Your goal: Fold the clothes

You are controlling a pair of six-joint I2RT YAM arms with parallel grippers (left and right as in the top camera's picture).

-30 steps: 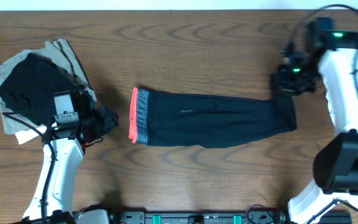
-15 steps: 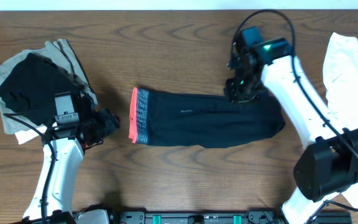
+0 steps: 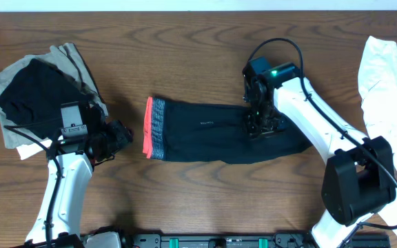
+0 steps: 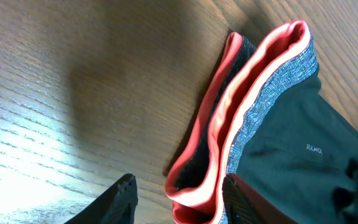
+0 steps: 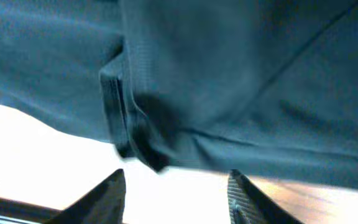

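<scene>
The clothes, black leggings (image 3: 205, 131), lie flat across the middle of the table, with the grey waistband edged in coral-red (image 3: 154, 128) at the left end. Their right end is doubled back over the legs. My right gripper (image 3: 259, 125) hovers open just above that folded end; in its wrist view the dark cloth (image 5: 229, 74) lies beyond the fingertips (image 5: 114, 186) and nothing is between them. My left gripper (image 3: 119, 138) hovers open just left of the waistband's middle, and the coral edge (image 4: 253, 68) lies beyond its fingertips.
A pile of black, khaki and white garments (image 3: 36, 96) sits at the far left. A white shirt (image 3: 384, 76) lies at the right edge. My right arm (image 3: 322, 131) stretches across the table's right half.
My right gripper carried the leggings' ankle end leftward over the legs, then opened and let it go. The left arm has barely moved.
</scene>
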